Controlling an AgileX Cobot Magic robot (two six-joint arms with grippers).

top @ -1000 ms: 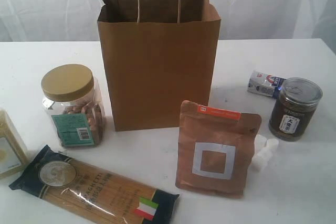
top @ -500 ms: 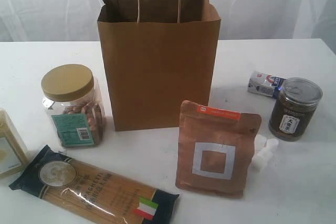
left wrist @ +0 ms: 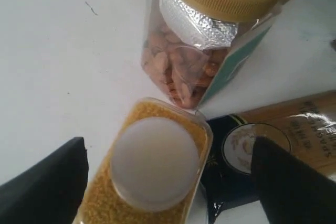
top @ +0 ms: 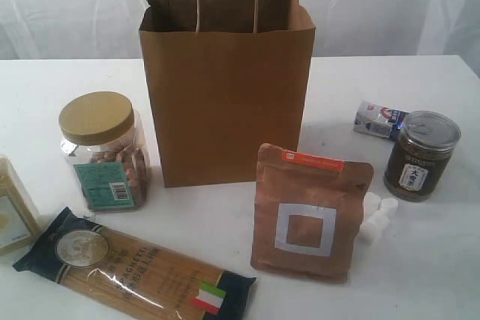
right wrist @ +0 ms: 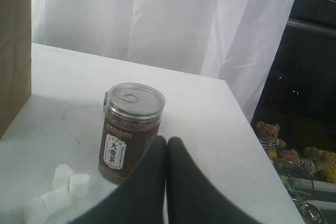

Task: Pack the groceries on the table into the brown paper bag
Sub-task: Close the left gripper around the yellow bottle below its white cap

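Observation:
The brown paper bag (top: 225, 103) stands upright at the back middle of the table (top: 427, 275). Round it lie the groceries: the tan-lidded nut jar (top: 105, 155), spaghetti packet (top: 135, 267), copper pouch (top: 309, 211), white marshmallows (top: 377, 215), dark silver-lidded jar (top: 420, 157), small carton (top: 380, 120) and pale box (top: 13, 215). Neither gripper shows in the exterior view. My left gripper (left wrist: 168, 150) is open above the pale box (left wrist: 152, 166), one finger on each side and apart from it, beside the nut jar (left wrist: 210, 35) and spaghetti (left wrist: 294, 129). My right gripper (right wrist: 167, 140) is shut and empty, near the dark jar (right wrist: 128, 129) and marshmallows (right wrist: 60, 190).
A white curtain (top: 375, 5) hangs behind the table. In the right wrist view the bag's side (right wrist: 14, 40) stands beyond the marshmallows, and the table's edge (right wrist: 247, 129) drops off past the dark jar, with toy bears (right wrist: 270, 137) on the floor beyond.

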